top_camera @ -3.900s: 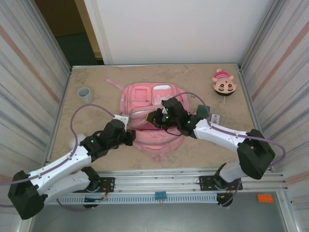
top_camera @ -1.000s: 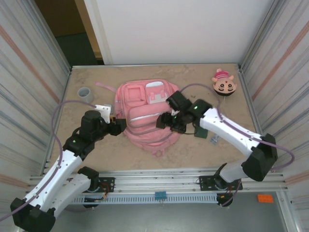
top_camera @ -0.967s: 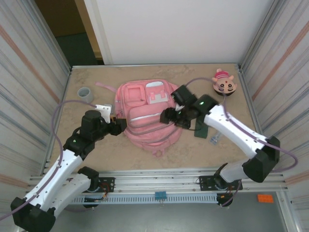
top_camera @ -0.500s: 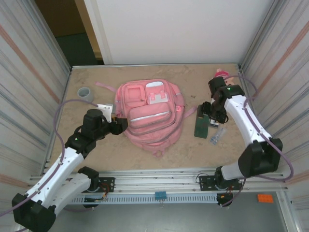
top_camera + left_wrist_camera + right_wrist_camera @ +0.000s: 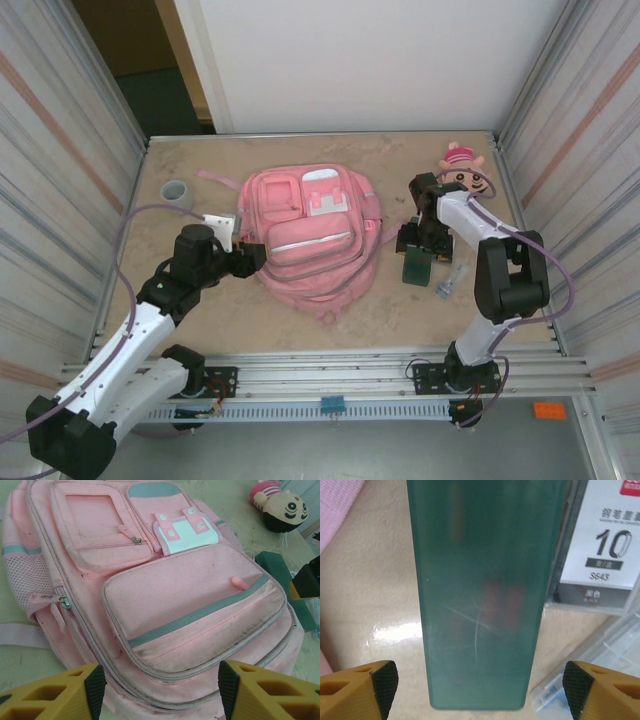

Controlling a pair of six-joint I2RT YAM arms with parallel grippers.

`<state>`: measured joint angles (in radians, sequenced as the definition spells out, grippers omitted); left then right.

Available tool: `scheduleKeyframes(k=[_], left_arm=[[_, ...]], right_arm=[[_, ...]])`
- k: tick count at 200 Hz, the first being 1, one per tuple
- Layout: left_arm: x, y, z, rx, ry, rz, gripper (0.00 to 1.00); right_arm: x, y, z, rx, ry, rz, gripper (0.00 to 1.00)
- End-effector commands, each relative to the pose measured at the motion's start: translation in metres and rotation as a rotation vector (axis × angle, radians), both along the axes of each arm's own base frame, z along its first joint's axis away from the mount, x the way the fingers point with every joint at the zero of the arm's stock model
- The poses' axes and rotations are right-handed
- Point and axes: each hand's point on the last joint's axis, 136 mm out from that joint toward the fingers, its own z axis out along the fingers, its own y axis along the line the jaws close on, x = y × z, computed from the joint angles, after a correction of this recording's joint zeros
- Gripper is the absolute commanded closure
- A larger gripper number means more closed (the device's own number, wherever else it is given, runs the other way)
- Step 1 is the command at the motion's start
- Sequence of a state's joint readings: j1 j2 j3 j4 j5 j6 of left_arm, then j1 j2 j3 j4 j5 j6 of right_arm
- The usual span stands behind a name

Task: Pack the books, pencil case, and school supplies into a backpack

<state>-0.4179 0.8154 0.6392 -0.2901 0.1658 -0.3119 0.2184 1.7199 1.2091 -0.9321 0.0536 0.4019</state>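
**Fig.** Pink backpack [image 5: 305, 240] is lying flat mid-table [image 5: 200, 315], front pockets facing up. L gripper [image 5: 161, 692] is hovering at the pack's left side, its fingers standing apart w/ only fabric below them. R gripper [image 5: 480, 682] is hanging over the dark green pencil case [image 5: 480, 590], fingers spread wider than the case and not touching it. The case is lying just right of the backpack. School supplies [image 5: 447, 281] are lying just beside the case, w/ a cartoon-face toy [image 5: 463, 176] sitting farther back.
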Motion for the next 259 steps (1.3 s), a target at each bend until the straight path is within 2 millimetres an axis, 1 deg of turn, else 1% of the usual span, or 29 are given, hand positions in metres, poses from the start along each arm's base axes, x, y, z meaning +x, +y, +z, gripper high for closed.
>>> scheduleKeyframes(k=[1,27,73,80,93,117,134,150,163,177,196,202,209,216,226,237,251,259], left_arm=[[0.000,-0.002,0.005,-0.016,-0.010,-0.006,0.37],[0.000,-0.002,0.003,-0.015,-0.006,-0.004,0.37],[0.001,-0.001,0.000,-0.008,0.004,-0.003,0.37],[0.001,-0.002,0.001,-0.009,0.004,-0.002,0.37],[0.002,-0.001,-0.001,-0.005,0.008,-0.001,0.37],[0.003,-0.001,-0.002,0.015,0.001,-0.012,0.38],[0.002,-0.001,-0.004,0.056,-0.015,-0.037,0.38],[0.003,0.000,-0.003,0.108,-0.047,-0.066,0.38],[0.003,-0.001,0.002,0.147,-0.084,-0.105,0.38],[-0.001,-0.012,0.008,0.190,-0.127,-0.199,0.38],[-0.012,-0.033,0.003,0.307,-0.180,-0.355,0.37],[-0.014,-0.039,0.001,0.359,-0.199,-0.398,0.35],[-0.014,-0.044,-0.004,0.431,-0.219,-0.424,0.30],[-0.013,-0.050,-0.005,0.491,-0.243,-0.452,0.29],[-0.016,-0.063,-0.013,0.554,-0.252,-0.533,0.27],[-0.016,-0.075,-0.020,0.600,-0.258,-0.597,0.23],[-0.009,-0.087,-0.031,0.652,-0.267,-0.638,0.19],[-0.001,-0.091,-0.035,0.674,-0.279,-0.636,0.17]], right_arm=[[0.003,-0.001,-0.015,-0.027,0.013,0.033,0.13],[0.002,-0.007,-0.029,-0.072,0.050,0.022,0.13],[0.002,0.001,-0.052,-0.035,0.082,0.016,0.15],[0.002,0.002,-0.054,-0.026,0.084,0.015,0.17],[0.001,0.003,-0.057,-0.013,0.090,0.015,0.22],[0.001,0.002,-0.053,-0.018,0.076,0.013,0.30],[0.001,0.002,-0.039,-0.006,0.039,0.010,0.33],[0.002,0.005,-0.015,0.021,-0.028,0.006,0.34],[0.000,0.007,0.009,0.055,-0.095,-0.006,0.35],[-0.002,0.012,0.037,0.114,-0.184,-0.023,0.35],[-0.007,0.024,0.071,0.249,-0.309,-0.041,0.35],[-0.009,0.029,0.080,0.294,-0.346,-0.046,0.34],[-0.012,0.033,0.089,0.341,-0.386,-0.053,0.35],[-0.014,0.037,0.097,0.382,-0.421,-0.062,0.35],[-0.017,0.041,0.104,0.430,-0.451,-0.075,0.35],[-0.022,0.044,0.108,0.462,-0.465,-0.087,0.35],[-0.026,0.045,0.111,0.485,-0.472,-0.096,0.35],[-0.028,0.045,0.111,0.488,-0.471,-0.101,0.35]])
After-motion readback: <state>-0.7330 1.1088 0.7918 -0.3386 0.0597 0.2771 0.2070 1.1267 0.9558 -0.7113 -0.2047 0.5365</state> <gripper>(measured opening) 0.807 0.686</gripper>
